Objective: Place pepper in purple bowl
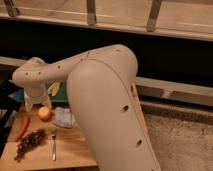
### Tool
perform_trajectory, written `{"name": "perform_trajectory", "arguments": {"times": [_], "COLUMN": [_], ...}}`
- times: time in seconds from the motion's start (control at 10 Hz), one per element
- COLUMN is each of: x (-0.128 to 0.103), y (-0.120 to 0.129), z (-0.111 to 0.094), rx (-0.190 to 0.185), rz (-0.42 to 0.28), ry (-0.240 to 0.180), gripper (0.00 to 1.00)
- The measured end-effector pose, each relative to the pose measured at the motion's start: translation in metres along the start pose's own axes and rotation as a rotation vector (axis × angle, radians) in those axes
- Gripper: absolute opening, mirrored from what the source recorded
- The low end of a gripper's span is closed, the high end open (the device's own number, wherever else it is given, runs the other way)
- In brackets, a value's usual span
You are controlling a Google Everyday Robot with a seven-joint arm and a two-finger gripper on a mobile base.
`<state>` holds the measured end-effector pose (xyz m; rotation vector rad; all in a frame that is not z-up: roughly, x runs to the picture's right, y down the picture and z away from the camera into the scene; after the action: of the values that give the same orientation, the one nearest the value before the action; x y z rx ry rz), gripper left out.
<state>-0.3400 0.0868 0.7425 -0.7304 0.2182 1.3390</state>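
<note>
The pepper (21, 128) is long, slim and red-orange. It lies on the wooden table (70, 150) near the left edge. My gripper (36, 103) hangs from the white wrist above the table's back left. It is just up and right of the pepper and beside a round orange-yellow fruit (45, 113), and holds nothing that I can see. The purple bowl is hidden behind my large white arm (107, 110), which covers the right part of the table.
A dark grape bunch (29, 143) and a fork (53, 145) lie at the front left. A crumpled pale blue packet (64, 117) sits right of the fruit. A green tray (61, 98) shows behind the gripper. The floor is at the right.
</note>
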Motion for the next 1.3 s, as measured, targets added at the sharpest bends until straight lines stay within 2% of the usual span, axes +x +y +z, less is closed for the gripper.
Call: {"name": "perform_trajectory", "arguments": {"times": [0.2,0.7,0.8,1.1,1.3], "x": [0.004,0.003,-0.001,-0.009,-0.011], "y": [0.014,0.014,0.019,0.055,0.065], "z": [0.005,0.008,0.013,0.034,0.049], "rx": [-0.017,-0.022,-0.034,-0.075,-0.099], "rz": [-0.032,-0.037,-0.043,-0.085,-0.095], "ry": [0.004,0.005,0.010,0.035,0.055], "gripper": [0.65,0.65,0.65,0.65,0.65]}}
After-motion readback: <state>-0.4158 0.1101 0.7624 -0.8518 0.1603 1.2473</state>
